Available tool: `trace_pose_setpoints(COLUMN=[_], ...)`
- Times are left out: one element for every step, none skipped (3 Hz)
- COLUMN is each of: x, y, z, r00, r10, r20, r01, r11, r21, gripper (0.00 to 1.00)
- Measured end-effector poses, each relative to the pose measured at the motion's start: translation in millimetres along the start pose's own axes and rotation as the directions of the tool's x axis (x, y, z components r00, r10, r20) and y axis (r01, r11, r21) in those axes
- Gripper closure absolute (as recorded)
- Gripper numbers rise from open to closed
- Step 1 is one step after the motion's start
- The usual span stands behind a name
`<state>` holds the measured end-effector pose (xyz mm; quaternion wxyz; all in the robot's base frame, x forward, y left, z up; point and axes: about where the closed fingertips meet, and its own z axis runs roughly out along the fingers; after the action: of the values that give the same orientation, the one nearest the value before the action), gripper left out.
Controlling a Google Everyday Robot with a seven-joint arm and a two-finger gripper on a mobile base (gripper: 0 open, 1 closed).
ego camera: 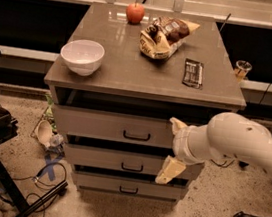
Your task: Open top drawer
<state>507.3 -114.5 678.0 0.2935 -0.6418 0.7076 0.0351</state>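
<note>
Cream gripper (172, 147) (fingers spread) before top drawer (98, 124), right of handle (136, 136).

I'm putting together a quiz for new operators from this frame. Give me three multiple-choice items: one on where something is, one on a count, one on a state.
1. Where is the white bowl?
A. in a drawer
B. front left of the cabinet top
C. on the floor

2. How many drawer fronts show?
A. two
B. three
C. five

3. How is the gripper?
A. open, just right of the top drawer pull
B. shut on the pull
C. raised above the cabinet top

Answers:
1. B: the bowl sits near the top's front left corner.
2. B: three stacked fronts show, each with a dark pull.
3. A: the gripper's two fingers stand apart, and the pull is bare to their left.
</note>
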Motion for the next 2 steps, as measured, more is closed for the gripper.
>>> trace_pose_setpoints(x=[10.2, 10.2], y=[-45.1, -45.0], z=[31.9, 32.0], r00=[1.0, 1.0], r10=[0.015, 0.015], r20=[-0.002, -0.002], r01=[-0.015, -0.015], r11=[0.9995, 0.9995], r21=[-0.026, -0.026], gripper=[0.0, 0.0])
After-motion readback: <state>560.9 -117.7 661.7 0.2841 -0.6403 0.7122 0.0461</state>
